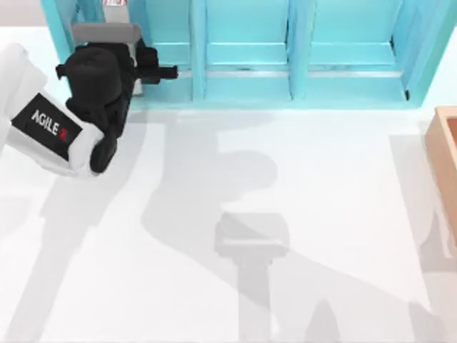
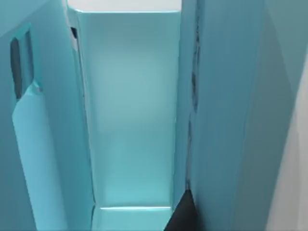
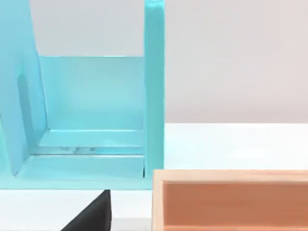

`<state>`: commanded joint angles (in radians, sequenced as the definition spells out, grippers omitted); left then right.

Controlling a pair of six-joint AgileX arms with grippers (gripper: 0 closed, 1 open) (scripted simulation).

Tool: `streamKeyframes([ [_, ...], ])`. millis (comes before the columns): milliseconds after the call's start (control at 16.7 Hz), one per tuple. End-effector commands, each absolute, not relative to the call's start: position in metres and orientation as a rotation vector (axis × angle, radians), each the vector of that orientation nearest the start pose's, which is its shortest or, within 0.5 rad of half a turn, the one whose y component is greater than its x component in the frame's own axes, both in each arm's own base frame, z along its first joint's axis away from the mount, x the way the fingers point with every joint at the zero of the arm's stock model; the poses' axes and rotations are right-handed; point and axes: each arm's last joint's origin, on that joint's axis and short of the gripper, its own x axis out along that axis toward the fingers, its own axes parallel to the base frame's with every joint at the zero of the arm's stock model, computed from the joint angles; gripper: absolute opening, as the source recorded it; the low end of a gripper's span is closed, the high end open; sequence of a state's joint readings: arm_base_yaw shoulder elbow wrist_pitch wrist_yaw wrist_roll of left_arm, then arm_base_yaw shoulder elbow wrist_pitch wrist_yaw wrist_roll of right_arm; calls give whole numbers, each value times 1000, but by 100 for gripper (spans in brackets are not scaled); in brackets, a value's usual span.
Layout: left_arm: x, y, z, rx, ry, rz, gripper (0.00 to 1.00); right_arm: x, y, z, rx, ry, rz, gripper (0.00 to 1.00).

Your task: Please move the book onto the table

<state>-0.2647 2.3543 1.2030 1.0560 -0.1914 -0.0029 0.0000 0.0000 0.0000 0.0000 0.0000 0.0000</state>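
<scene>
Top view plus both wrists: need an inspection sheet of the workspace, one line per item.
Surface: white glossy table, with arm shadows across it.
Job's things: book not certain; a small white-and-red patch at the shelf's far edge, above the left arm, may be it. It is not on the table.
Clutter: turquoise shelf along the far edge; tan box at the right edge.
Grippers: left gripper is at the shelf's leftmost compartment; right gripper is by the box, facing the shelf's right end.
Cables: nothing seen.
Surroundings: plain pale backdrop behind the shelf.
</scene>
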Motion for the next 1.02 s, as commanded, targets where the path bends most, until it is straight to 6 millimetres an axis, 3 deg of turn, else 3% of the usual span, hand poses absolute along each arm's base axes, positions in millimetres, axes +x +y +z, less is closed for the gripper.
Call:
streamKeyframes([
  [660, 449, -115, 82, 8, 94, -53, 0, 106, -1, 160, 0, 0, 0, 100],
  [840, 438, -121, 108, 8, 96, -58, 0, 106, -1, 160, 0, 0, 0, 100],
  [1020, 413, -127, 156, 7, 97, -59, 0, 106, -1, 160, 0, 0, 0, 100],
])
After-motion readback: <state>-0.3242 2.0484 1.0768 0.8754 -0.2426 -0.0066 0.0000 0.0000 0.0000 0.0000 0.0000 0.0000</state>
